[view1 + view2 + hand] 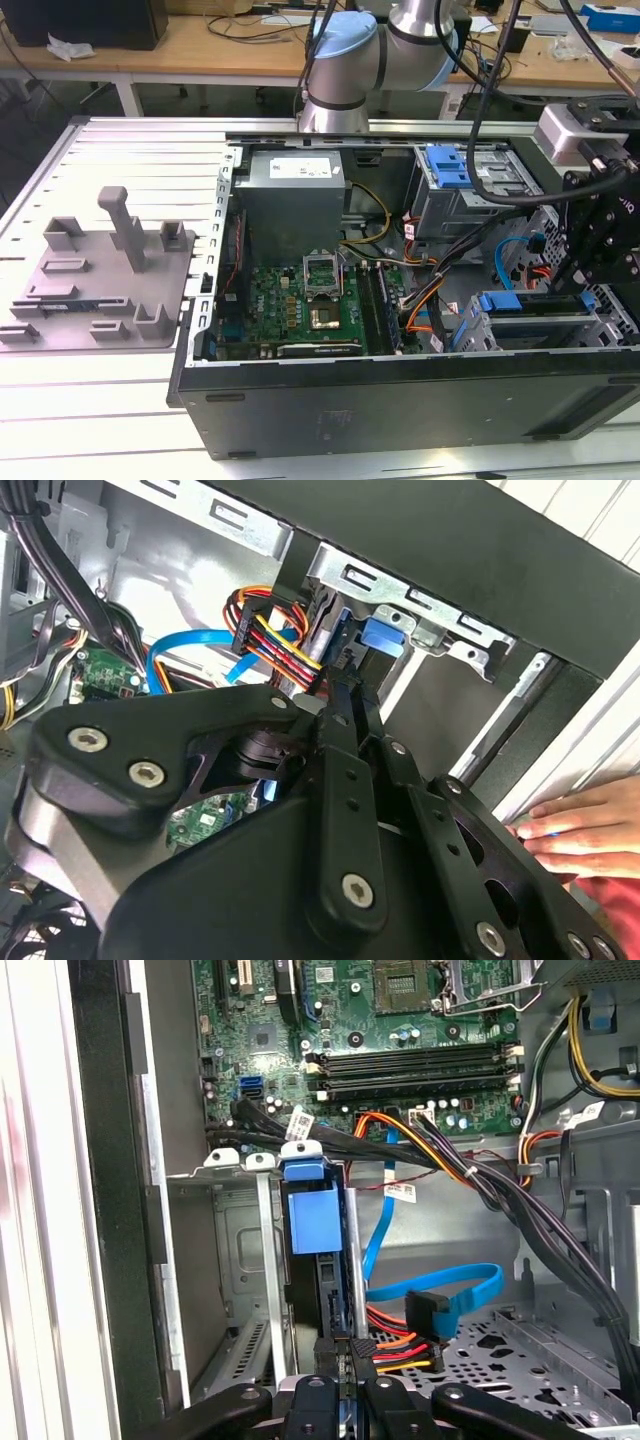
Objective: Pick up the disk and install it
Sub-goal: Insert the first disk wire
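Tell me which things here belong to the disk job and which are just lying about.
Job: disk in the drive cage; gripper right at it.
Lying about: grey fixture plate; power supply box; motherboard; blue cable; a person's hand.

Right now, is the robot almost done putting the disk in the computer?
Nearly, it seems. Done: the disk has been picked up and stands on edge in a slot of the drive cage. In hand: the gripper sits right at the disk's near end. Left: I can't tell whether the disk is pushed all the way in, so the install isn't confirmed.
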Controlling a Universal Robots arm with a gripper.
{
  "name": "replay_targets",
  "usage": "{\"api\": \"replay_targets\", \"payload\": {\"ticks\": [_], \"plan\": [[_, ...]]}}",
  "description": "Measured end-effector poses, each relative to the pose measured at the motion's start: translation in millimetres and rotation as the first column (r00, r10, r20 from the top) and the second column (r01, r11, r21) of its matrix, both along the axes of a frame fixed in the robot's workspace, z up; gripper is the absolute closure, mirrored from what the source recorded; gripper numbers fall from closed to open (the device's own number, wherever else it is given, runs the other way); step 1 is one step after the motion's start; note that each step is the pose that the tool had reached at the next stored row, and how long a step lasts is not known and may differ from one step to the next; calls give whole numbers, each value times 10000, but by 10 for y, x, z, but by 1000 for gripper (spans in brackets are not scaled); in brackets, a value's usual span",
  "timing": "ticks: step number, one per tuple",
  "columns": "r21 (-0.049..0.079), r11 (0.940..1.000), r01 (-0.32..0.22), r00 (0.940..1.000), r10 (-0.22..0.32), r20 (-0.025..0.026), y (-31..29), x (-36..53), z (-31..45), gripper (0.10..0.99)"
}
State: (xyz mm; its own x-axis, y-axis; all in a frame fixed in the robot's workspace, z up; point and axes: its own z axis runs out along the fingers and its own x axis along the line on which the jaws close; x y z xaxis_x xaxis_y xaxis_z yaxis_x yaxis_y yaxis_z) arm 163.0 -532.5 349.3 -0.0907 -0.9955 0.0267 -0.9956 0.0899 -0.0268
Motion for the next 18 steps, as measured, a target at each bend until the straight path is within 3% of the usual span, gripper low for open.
{"api": "replay_targets", "payload": {"ticks": [18], "plan": [[-1, 10000, 0, 10000, 0, 0, 0, 8, -36, 922]]}}
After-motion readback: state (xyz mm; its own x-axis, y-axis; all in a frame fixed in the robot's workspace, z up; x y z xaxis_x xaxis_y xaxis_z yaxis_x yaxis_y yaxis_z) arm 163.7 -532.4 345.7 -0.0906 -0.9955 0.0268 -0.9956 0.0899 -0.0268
